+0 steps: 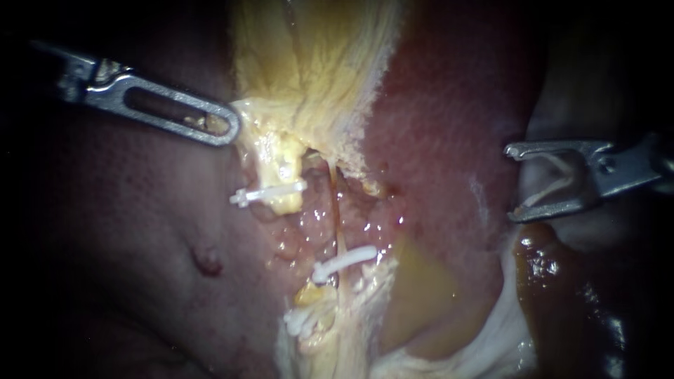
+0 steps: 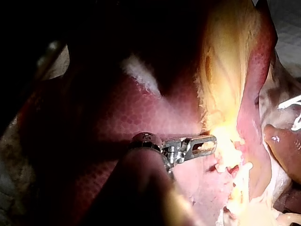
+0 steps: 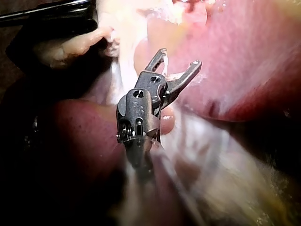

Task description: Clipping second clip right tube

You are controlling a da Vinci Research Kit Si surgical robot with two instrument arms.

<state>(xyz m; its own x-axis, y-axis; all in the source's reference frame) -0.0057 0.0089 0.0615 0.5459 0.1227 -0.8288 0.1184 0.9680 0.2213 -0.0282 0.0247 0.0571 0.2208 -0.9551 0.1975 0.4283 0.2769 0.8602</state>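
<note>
Closest to us, at the right edge of the frame, our right tool (image 1: 510, 182) points left with its jaws spread wide. A white held clip (image 1: 551, 184), itself open, is seated between the jaws and touches both. The tool hangs just above a glossy brown lobe (image 1: 554, 281) in the lower right, well apart from the tubes. Between it and them lie a broad band of red liver (image 1: 449, 126) and a dull olive patch (image 1: 421, 295).

At the centre we see the right tube (image 1: 335, 217), a thin orange strand. Its long axis runs almost straight up and down the frame, leaning slightly right toward its lower end. A white crossing clip (image 1: 345, 260) sits across its lower part, tilted up to the right. Just left, the thicker yellow left tube (image 1: 282, 175) carries a level clip (image 1: 265, 193). A bottom clip (image 1: 300, 321) shows at lower centre.

Farthest, from the upper left, our left tool (image 1: 230, 125) is closed on the edge of the yellow fatty tissue (image 1: 316, 63) filling the top centre.
</note>
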